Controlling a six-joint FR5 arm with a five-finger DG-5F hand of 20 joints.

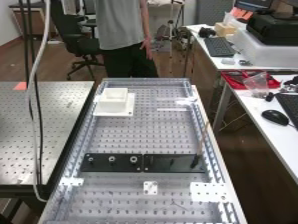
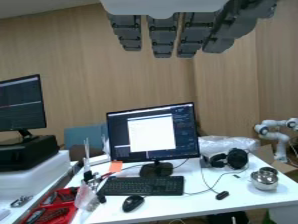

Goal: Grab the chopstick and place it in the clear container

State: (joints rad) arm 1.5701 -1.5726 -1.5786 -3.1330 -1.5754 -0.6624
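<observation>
In the high view, a thin brown chopstick (image 1: 202, 137) stands nearly upright, leaning slightly, with its lower end in a small black holder (image 1: 195, 161) at the right end of a black plate. A whitish square container (image 1: 114, 106) sits on a white base near the bench's far left corner, well apart from the chopstick. In the wrist view my hand (image 2: 161, 36) points level with its fingers straight and nothing held in them. How far it is from the chopstick I cannot tell.
The black plate (image 1: 112, 162) with several round metal fittings crosses the perforated bench (image 1: 133, 192). Small white plates (image 1: 211, 192) lie nearer. Clear rails run along both sides. A side desk (image 1: 259, 112) on the right bears a mouse, keyboard and red tray.
</observation>
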